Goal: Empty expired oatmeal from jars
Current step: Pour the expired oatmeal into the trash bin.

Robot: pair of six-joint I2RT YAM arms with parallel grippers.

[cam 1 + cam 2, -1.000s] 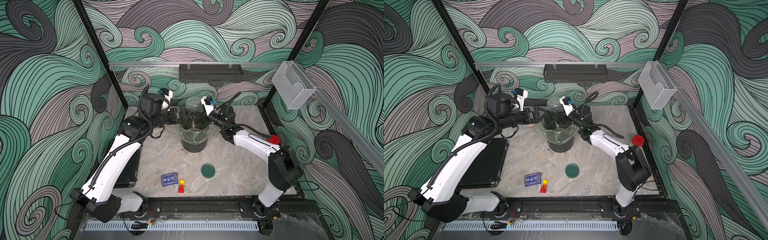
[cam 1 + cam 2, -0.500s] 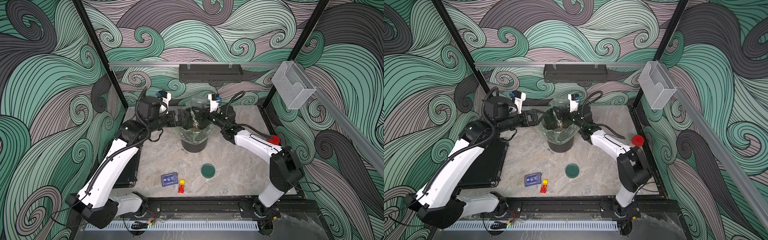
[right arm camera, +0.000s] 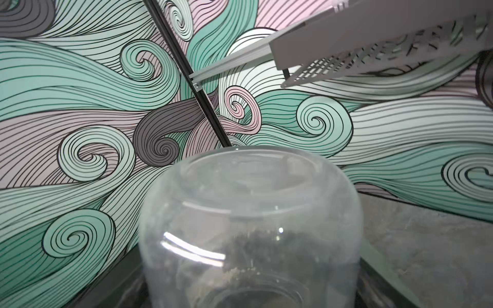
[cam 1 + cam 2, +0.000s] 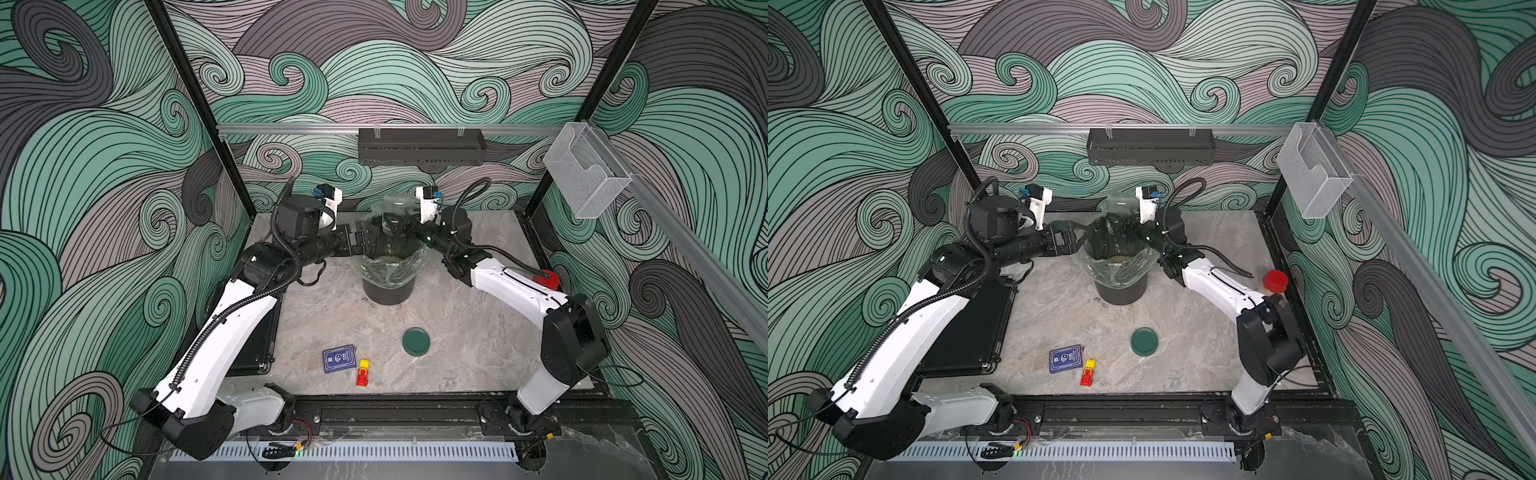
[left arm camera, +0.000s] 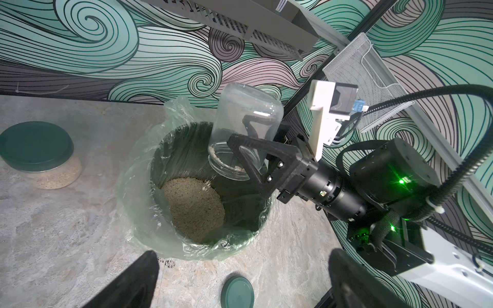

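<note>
My right gripper (image 4: pixel 392 222) is shut on a clear jar (image 4: pixel 397 205), held upside down over the black bin (image 4: pixel 386 291). In the left wrist view this jar (image 5: pixel 248 114) is almost empty, with a few flakes at its mouth. Pale oatmeal (image 5: pixel 194 208) lies heaped at the bottom of the bin's liner (image 5: pixel 138 186). My left gripper (image 4: pixel 365 237) stands open with nothing in it, beside the bin's left rim. A second jar (image 5: pixel 40 157) with a dark green lid holds oatmeal on the table. A red-lidded jar (image 4: pixel 1275 282) stands at the right, behind my right arm.
A loose dark green lid (image 4: pixel 415 341) lies on the marbled table in front of the bin. A blue card box (image 4: pixel 340 359) and a red-and-yellow toy car (image 4: pixel 363 372) lie near the front edge. A black case (image 4: pixel 257 340) lies under my left arm.
My right wrist has rolled, turning the jar further upside down over the bin. My left arm has shifted slightly, its jaws still open.
</note>
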